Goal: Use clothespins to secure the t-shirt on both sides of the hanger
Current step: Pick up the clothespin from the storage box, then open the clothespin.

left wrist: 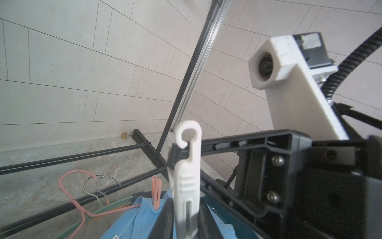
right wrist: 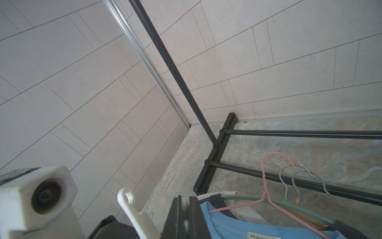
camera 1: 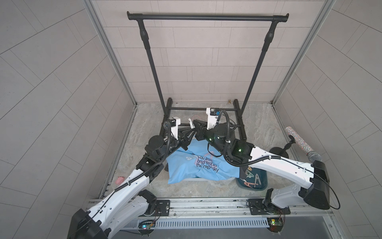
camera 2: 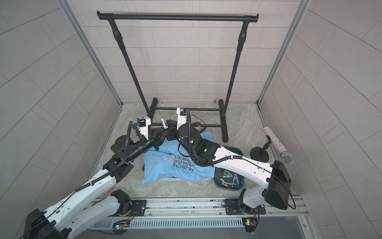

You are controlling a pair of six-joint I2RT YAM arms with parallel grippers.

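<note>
A white clothespin point(left wrist: 187, 182) stands upright between the fingers of my left gripper point(left wrist: 187, 217), which is shut on its lower half. In both top views the clothespin point(camera 1: 190, 123) point(camera 2: 163, 123) pokes up where the two arms meet, above the shirt's far edge. My right gripper point(right wrist: 187, 207) is shut, with its tip right beside the clothespin's upper end. The light blue t-shirt point(camera 1: 198, 165) lies on the floor over a pink wire hanger point(right wrist: 266, 186). A coral clothespin point(left wrist: 156, 194) is clipped on one shoulder. More clothespins lie in a dark teal tray point(camera 1: 254, 180).
A black garment rack point(camera 1: 206, 17) stands at the back, its base bars point(left wrist: 82, 155) close behind the hanger hooks. Green and metal-hooked hangers point(right wrist: 297, 184) lie under the shirt. A glittery microphone on a stand point(camera 1: 301, 144) is at the right. A small pink object point(camera 1: 119, 179) lies on the floor at the left.
</note>
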